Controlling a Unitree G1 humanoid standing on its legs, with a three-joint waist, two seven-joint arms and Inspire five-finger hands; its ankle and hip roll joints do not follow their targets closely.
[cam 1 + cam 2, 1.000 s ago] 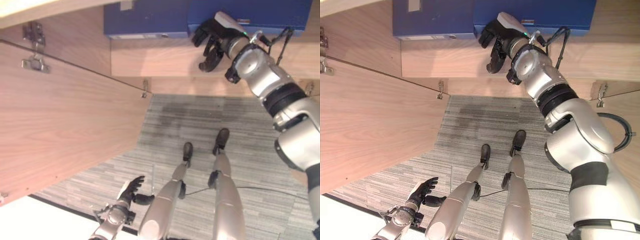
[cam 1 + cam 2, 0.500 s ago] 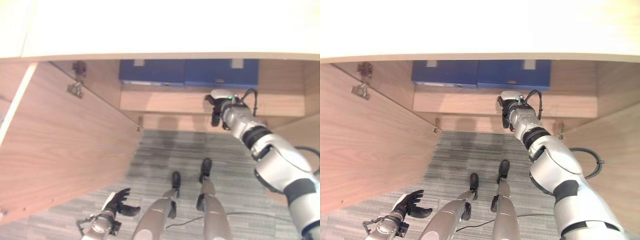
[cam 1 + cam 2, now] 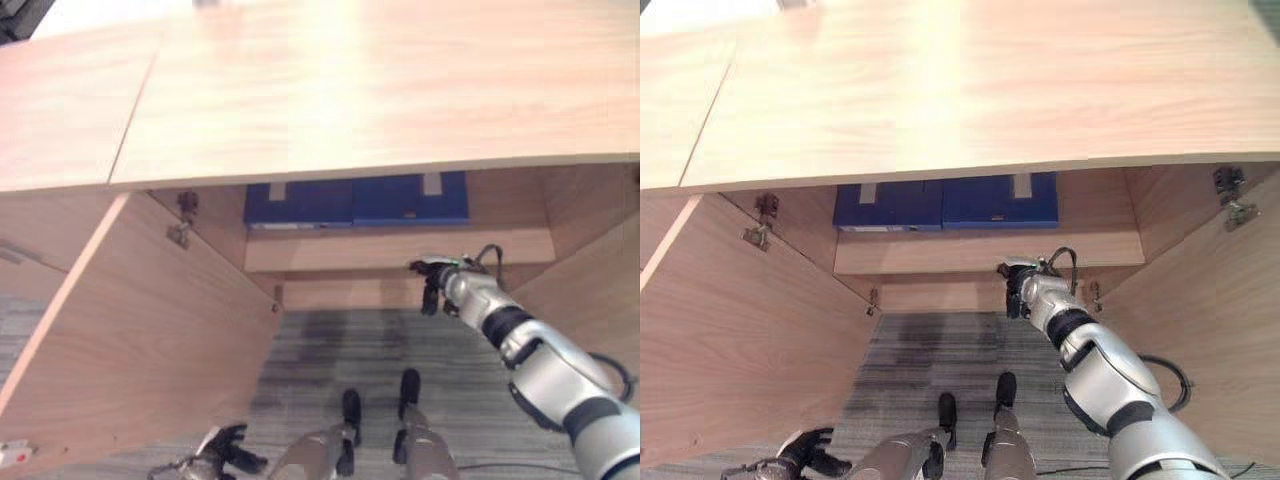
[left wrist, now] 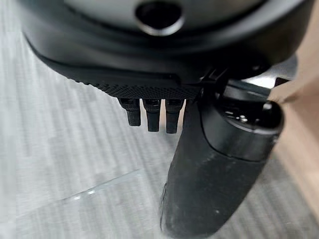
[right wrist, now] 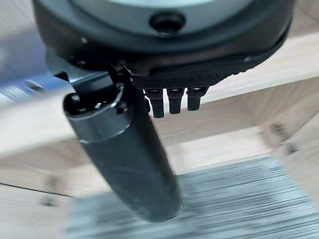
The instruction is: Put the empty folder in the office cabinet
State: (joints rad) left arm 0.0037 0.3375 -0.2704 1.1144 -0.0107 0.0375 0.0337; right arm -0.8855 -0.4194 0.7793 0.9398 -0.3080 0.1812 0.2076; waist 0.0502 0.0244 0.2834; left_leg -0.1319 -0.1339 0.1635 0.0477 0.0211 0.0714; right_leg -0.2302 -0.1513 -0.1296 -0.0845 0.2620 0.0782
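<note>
Here the wide light-wood office cabinet (image 3: pixel 940 100) stands with both doors swung open, its left door (image 3: pixel 150 340) leaning far out over the grey striped carpet floor (image 3: pixel 930 360) and its right door (image 3: pixel 1200 320) open on the other side. Two flat dark-blue folders (image 3: pixel 945 200) lie side by side on the shelf (image 3: pixel 990 250), pushed toward its back edge and touching each other; which of them is the empty one cannot be told, but both sit inside the cabinet. The right hand (image 3: pixel 1016 290) hangs just before the shelf's front edge, below the right-hand folder and apart from it; its wrist view shows the thumb (image 5: pixel 124 159) stretched out and the fingers (image 5: pixel 172 99) relaxed, with nothing in them. The left hand (image 3: pixel 225 455) is low over the carpet by the lower corner of the left door, fingers spread loosely and likewise holding nothing. Judging by this, the placing step looks done and the arm is clear of the shelf. The next move probably calls for drawing the right arm out of the doors' swing, and perhaps shutting the doors, though the task does not demand that.
</note>
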